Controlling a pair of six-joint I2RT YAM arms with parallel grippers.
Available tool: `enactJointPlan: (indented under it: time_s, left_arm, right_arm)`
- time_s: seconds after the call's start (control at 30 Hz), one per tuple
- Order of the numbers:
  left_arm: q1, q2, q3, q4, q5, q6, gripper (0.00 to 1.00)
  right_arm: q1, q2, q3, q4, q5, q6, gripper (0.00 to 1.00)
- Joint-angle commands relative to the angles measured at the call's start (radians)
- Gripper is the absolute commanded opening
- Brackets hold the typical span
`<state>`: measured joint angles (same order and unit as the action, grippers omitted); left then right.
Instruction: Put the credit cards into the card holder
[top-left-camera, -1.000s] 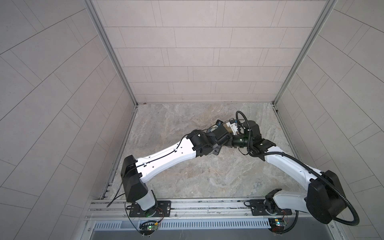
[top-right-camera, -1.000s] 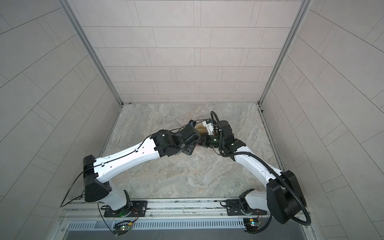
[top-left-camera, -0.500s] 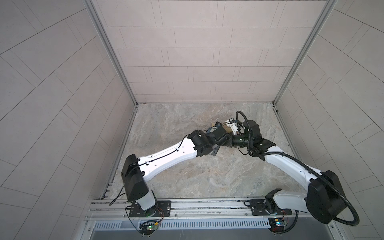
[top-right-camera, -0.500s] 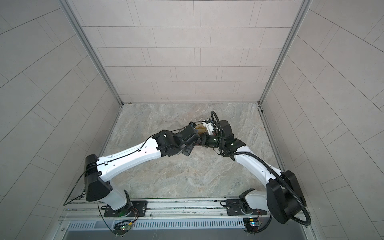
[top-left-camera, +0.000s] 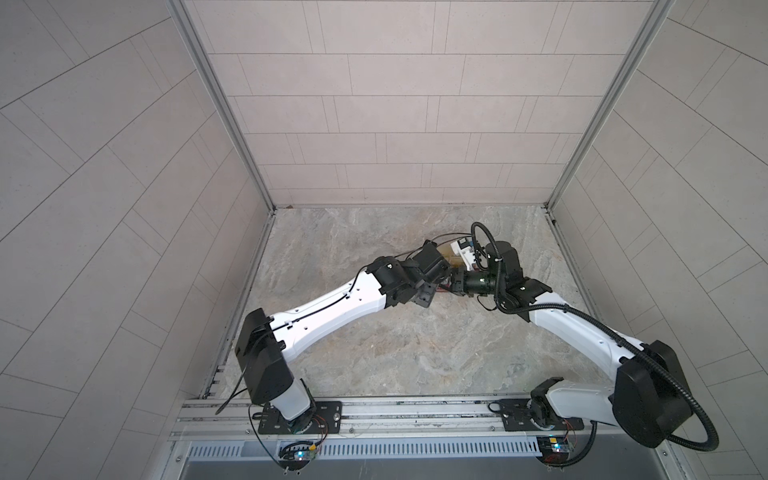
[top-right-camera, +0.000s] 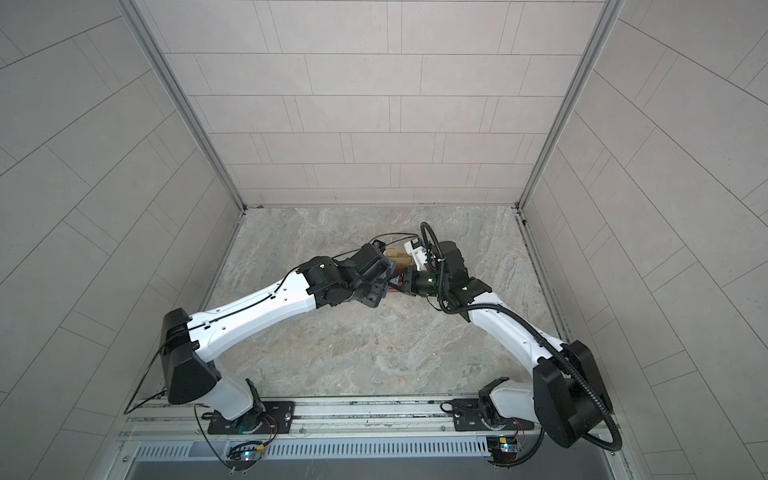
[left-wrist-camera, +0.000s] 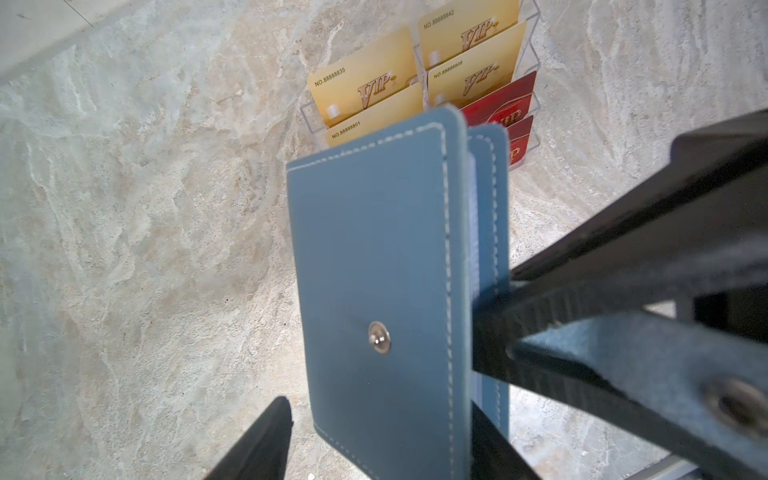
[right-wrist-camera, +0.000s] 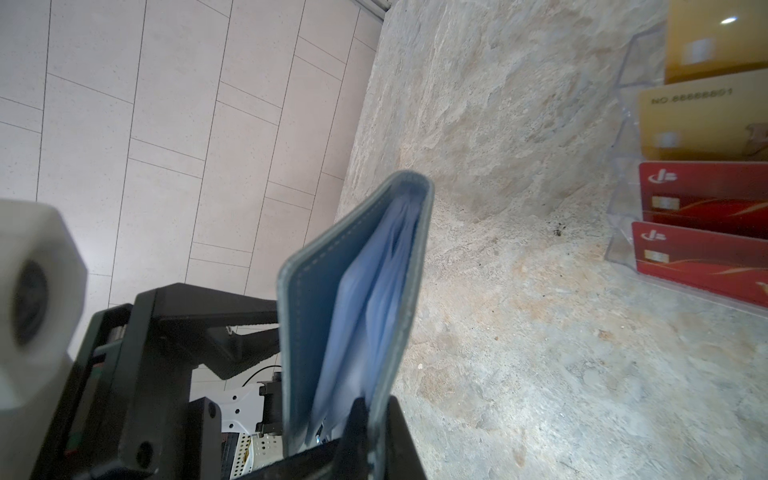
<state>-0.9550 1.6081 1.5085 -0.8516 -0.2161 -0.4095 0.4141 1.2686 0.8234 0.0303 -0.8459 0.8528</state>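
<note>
The right claw is clamped tight on one cover of the small slate-blue leather-like booklet card holder, holding it slightly parted above the marbled stone tabletop. The left claw stands open astride the other cover, one finger clear of the leather. At twelve o'clock from the holder in both top views, flat red plastic credit cards sit in a clear acrylic tiered rack alongside gold-yellow cards.

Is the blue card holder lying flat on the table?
No, the right gripper pinches one cover of the card holder, holding it up on edge.
</note>
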Motion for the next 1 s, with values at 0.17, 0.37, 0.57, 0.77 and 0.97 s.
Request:
enactJointPlan:
  time_s: [0.17,0.37,0.57,0.77,0.97]
  left_arm:
    - [0.033,-0.05,-0.035,0.048,0.037,-0.002,0.66]
    - [0.035,-0.081,-0.047,0.083,0.026,-0.008,0.66]
    - [0.035,-0.055,-0.031,0.032,0.0,0.002,0.65]
    - [0.035,-0.055,-0.031,0.042,0.016,0.015,0.65]
    - [0.036,-0.04,-0.034,0.025,-0.013,0.017,0.65]
  right_arm:
    - [0.004,0.008,0.039,0.004,-0.026,-0.013,0.0]
    - [0.005,0.021,0.047,0.012,-0.045,-0.006,0.0]
    - [0.011,0.014,0.059,0.014,-0.045,-0.002,0.0]
    - [0.017,0.023,0.074,-0.003,-0.047,-0.006,0.0]
    - [0.02,0.019,0.082,-0.017,-0.047,-0.013,0.0]
